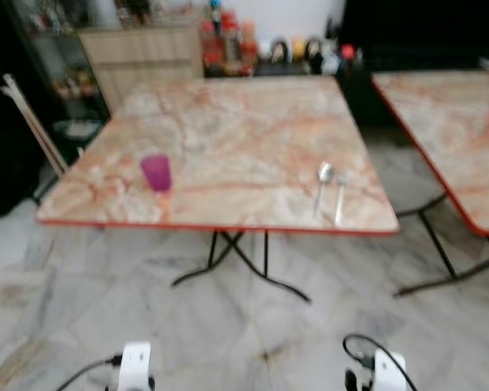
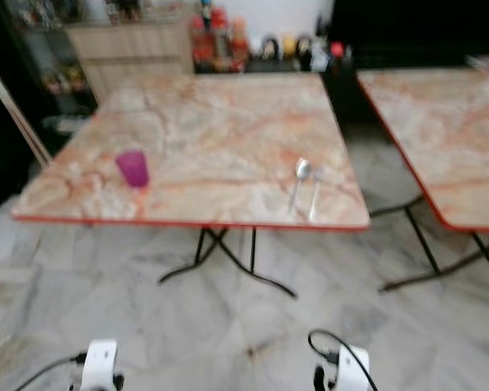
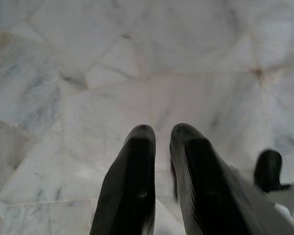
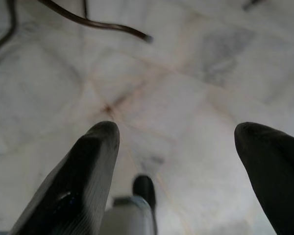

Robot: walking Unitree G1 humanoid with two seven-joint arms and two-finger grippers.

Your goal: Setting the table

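A marble-patterned folding table [image 1: 228, 122] with a red edge stands ahead of me. A purple cup [image 1: 156, 173] stands upright near its front left. A spoon [image 1: 323, 186] and a second piece of cutlery [image 1: 340, 198] lie side by side near the front right corner. Both arms hang low at my sides over the floor. My left gripper [image 3: 160, 133] points at the marble floor with its fingers close together and nothing between them. My right gripper [image 4: 186, 142] is spread wide above the floor, holding nothing.
A second marble table [image 1: 456, 130] stands to the right. Bottles and jars [image 1: 228, 45] line a counter behind the table. A dark shelf [image 1: 57, 73] stands at the back left. The table's black folding legs [image 1: 244, 261] reach onto the tiled floor.
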